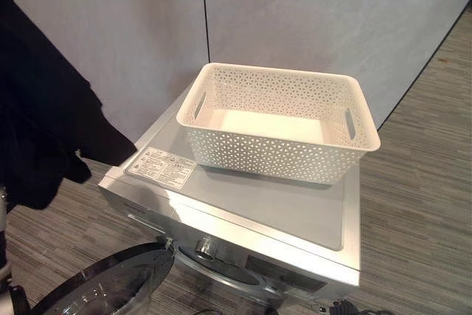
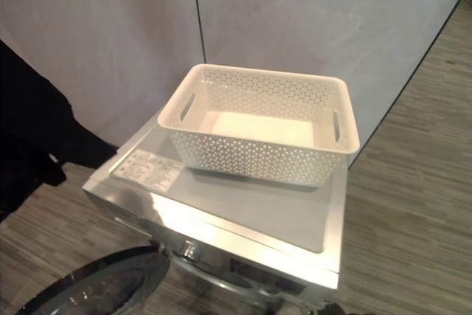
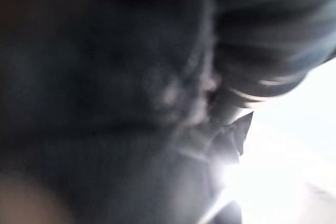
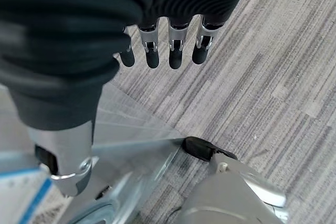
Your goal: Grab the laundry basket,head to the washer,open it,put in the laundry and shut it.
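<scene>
A white perforated laundry basket (image 1: 276,149) stands empty on the silver washer's top (image 1: 273,208). The washer's round door (image 1: 103,289) hangs open at the lower left. A black garment (image 1: 37,123) hangs in the air left of the washer, level with the basket. In the left wrist view the same dark cloth (image 3: 105,103) lies right against my left hand (image 3: 262,30) and hides its fingers. My right hand (image 4: 157,51) hangs over the grey floor beside the washer, fingers straight and holding nothing.
Grey panel walls (image 1: 295,12) stand close behind the washer. Grey striped flooring (image 1: 420,204) spreads to the right. A printed label (image 1: 161,166) sits on the washer's top at its left front corner.
</scene>
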You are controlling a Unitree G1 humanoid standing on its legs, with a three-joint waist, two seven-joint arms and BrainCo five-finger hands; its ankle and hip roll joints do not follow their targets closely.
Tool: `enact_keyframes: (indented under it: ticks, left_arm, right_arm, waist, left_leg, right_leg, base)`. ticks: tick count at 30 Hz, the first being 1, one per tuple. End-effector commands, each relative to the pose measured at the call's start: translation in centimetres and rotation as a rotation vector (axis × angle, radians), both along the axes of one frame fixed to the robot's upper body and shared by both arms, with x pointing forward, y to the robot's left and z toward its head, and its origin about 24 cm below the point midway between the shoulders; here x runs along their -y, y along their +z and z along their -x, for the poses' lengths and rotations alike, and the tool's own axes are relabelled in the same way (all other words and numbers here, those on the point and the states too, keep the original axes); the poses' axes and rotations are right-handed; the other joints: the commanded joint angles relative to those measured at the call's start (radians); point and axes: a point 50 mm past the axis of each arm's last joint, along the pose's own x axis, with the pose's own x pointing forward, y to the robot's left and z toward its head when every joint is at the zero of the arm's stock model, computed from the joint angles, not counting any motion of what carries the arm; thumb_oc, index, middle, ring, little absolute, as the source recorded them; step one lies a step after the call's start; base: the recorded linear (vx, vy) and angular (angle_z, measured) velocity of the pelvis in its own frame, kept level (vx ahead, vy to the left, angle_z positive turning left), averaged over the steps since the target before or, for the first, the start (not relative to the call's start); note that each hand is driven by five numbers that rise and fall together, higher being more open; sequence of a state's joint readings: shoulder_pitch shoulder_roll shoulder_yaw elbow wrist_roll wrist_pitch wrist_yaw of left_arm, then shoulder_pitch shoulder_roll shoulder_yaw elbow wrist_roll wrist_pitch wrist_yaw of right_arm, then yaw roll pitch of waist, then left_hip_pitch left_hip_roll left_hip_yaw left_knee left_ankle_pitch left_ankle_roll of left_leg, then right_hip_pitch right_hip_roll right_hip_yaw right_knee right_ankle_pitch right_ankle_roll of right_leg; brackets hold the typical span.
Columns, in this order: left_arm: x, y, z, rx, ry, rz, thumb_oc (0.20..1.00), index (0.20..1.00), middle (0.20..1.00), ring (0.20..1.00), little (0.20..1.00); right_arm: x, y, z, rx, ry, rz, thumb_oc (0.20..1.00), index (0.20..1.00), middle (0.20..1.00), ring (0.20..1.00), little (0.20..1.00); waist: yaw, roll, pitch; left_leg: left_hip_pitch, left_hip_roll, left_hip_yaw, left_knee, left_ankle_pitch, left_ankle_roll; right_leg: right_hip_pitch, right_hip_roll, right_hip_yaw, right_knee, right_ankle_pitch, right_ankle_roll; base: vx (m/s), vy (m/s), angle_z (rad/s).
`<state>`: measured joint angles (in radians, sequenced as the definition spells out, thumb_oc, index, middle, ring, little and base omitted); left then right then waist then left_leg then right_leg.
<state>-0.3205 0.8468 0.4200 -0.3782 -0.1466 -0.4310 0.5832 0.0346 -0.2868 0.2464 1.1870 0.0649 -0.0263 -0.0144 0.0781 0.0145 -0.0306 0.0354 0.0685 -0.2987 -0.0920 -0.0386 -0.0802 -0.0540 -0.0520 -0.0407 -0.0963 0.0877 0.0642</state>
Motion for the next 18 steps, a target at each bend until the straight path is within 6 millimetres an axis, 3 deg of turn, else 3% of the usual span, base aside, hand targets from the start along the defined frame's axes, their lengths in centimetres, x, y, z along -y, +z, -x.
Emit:
enact_keyframes:
  ticks: [1, 5, 6, 9, 10, 14, 17, 18]
  left_arm:
    - [-1.4, 0.8, 0.2, 0.024, 0.111, 0.001, 0.2, 0.2, 0.2, 0.2, 0.2]
    - [-4.4, -5.4, 0.3, -0.208, 0.283, 0.14, 0.2, 0.2, 0.2, 0.2, 0.2]
    - [-4.4, -5.5, 0.4, -0.21, 0.284, 0.141, 0.2, 0.2, 0.2, 0.2, 0.2]
    - [-5.5, -8.7, 1.1, -0.33, 0.357, 0.198, 0.2, 0.2, 0.2, 0.2, 0.2]
    - [-5.5, -8.7, 1.1, -0.331, 0.358, 0.198, 0.2, 0.2, 0.2, 0.2, 0.2]
    - [-7.5, -12.2, 2.5, -0.457, 0.479, 0.299, 0.2, 0.2, 0.2, 0.2, 0.2]
    - [-7.9, -14.7, 2.8, -0.576, 0.473, 0.351, 0.2, 0.2, 0.2, 0.2, 0.2]
    - [-7.9, -14.7, 2.8, -0.578, 0.472, 0.351, 0.2, 0.2, 0.2, 0.2, 0.2]
  right_arm:
    - [0.2, 0.0, 0.0, 0.002, -0.008, 0.006, 1.0, 1.0, 1.0, 1.0, 1.0]
    - [-0.2, -0.1, 0.0, 0.004, -0.01, -0.009, 1.0, 1.0, 1.0, 1.0, 1.0]
    - [-0.1, -0.1, 0.1, 0.002, -0.008, -0.008, 1.0, 1.0, 1.0, 1.0, 1.0]
    - [-0.3, -0.1, 0.0, 0.015, -0.014, -0.014, 1.0, 1.0, 1.0, 1.0, 1.0]
    - [-0.3, -0.1, 0.0, 0.014, -0.014, -0.014, 1.0, 1.0, 1.0, 1.0, 1.0]
    - [-0.5, -0.1, 0.0, 0.012, 0.021, -0.015, 1.0, 1.0, 1.0, 1.0, 1.0]
    - [-0.6, -0.1, -0.2, 0.022, 0.021, -0.016, 1.0, 1.0, 1.0, 1.0, 1.0]
    - [-0.5, -0.1, -0.2, 0.021, 0.021, -0.015, 1.0, 1.0, 1.0, 1.0, 1.0]
  waist:
    - [0.01, -0.042, -0.012]
    - [0.043, -0.051, 0.008]
    - [0.042, -0.05, 0.007]
    - [0.058, -0.057, 0.016]
    - [0.057, -0.056, 0.015]
    - [0.086, -0.069, 0.027]
    - [0.1, -0.075, 0.035]
    - [0.098, -0.074, 0.033]
  left_leg:
    - [0.042, 0.007, 0.03, 0.009, -0.039, 0.012]
    - [0.035, 0.001, 0.018, 0.014, -0.037, 0.015]
    - [0.035, 0.001, 0.018, 0.014, -0.037, 0.015]
    - [0.029, 0.002, 0.009, 0.017, -0.036, 0.015]
    - [0.033, 0.004, 0.01, 0.015, -0.041, 0.015]
    - [0.021, 0.007, -0.002, 0.016, -0.032, 0.013]
    - [0.012, 0.01, -0.013, 0.017, -0.026, 0.009]
    - [0.011, 0.01, -0.015, 0.017, -0.026, 0.009]
  right_leg:
    - [0.104, -0.073, 0.002, 0.027, -0.104, 0.062]
    - [0.108, -0.072, -0.008, 0.028, -0.108, 0.057]
    - [0.108, -0.072, -0.008, 0.028, -0.108, 0.057]
    - [0.108, -0.071, -0.012, 0.025, -0.107, 0.054]
    - [0.112, -0.069, -0.012, 0.024, -0.111, 0.054]
    - [0.111, -0.063, -0.018, 0.021, -0.113, 0.047]
    - [0.113, -0.058, -0.028, 0.019, -0.115, 0.043]
    - [0.113, -0.057, -0.03, 0.019, -0.115, 0.043]
  base:
    - [-0.01, -0.03, 0.05]
    - [0.0, -0.006, 0.01]
    - [-0.01, -0.01, 0.09]
    - [-0.01, -0.01, 0.17]
    - [0.01, -0.016, 0.03]
    - [-0.02, -0.025, 0.06]
    - [-0.02, -0.038, 0.12]
    - [-0.02, -0.025, 0.08]
